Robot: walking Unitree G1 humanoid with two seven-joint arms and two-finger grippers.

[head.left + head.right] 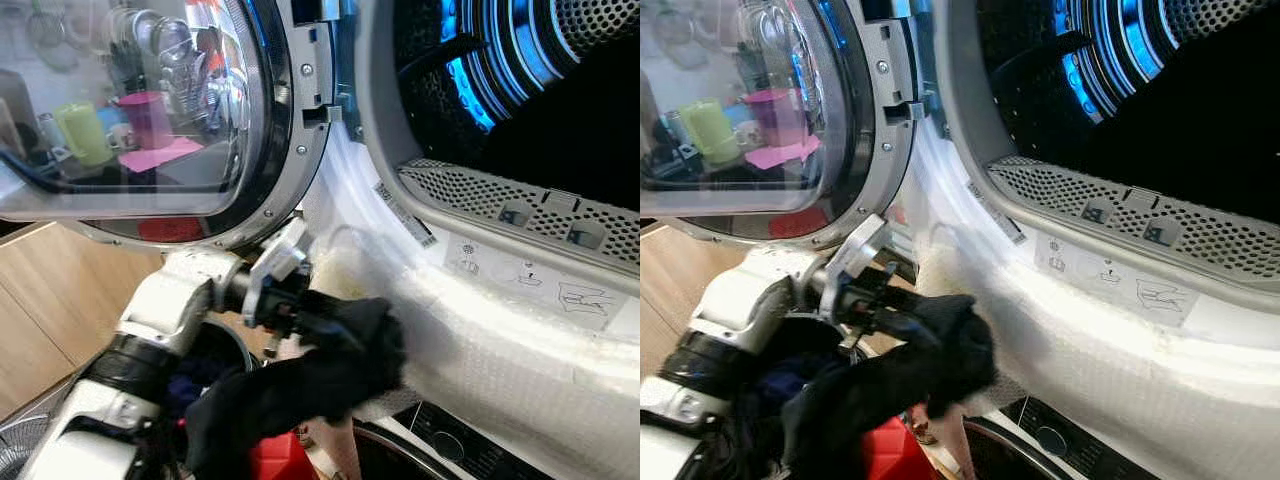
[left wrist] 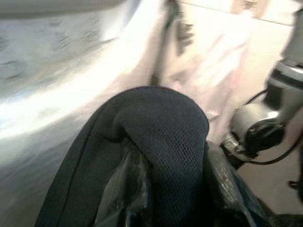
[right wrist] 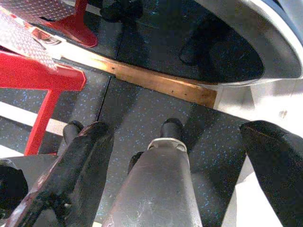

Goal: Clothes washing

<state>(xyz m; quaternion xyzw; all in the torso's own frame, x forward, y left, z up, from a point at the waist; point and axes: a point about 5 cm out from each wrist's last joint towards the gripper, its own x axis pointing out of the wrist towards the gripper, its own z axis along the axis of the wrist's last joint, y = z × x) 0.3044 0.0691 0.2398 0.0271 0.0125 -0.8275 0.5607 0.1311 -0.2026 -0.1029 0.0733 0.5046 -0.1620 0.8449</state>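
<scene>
My left gripper [image 1: 325, 318] is shut on a dark mesh garment [image 1: 300, 385], held against the white front rim [image 1: 500, 330] of the washing machine, just below its drum opening [image 1: 540, 90]. The cloth [image 2: 161, 132] drapes over the black fingers [image 2: 128, 189] and hides their tips; the rest hangs down below the wrist. The drum is dark inside with blue light on its wall. The round glass door [image 1: 150, 110] stands swung open to the left. My right gripper [image 3: 175, 142] hangs low over dark speckled floor, open and holding nothing.
A dark round basket [image 1: 275, 455] with more dark clothes sits under my left arm. A second machine's dark round door [image 1: 440, 445] lies below the rim. Wooden panels [image 1: 50, 300] are on the left. A perforated lint grille [image 1: 480, 190] lines the opening's lower edge.
</scene>
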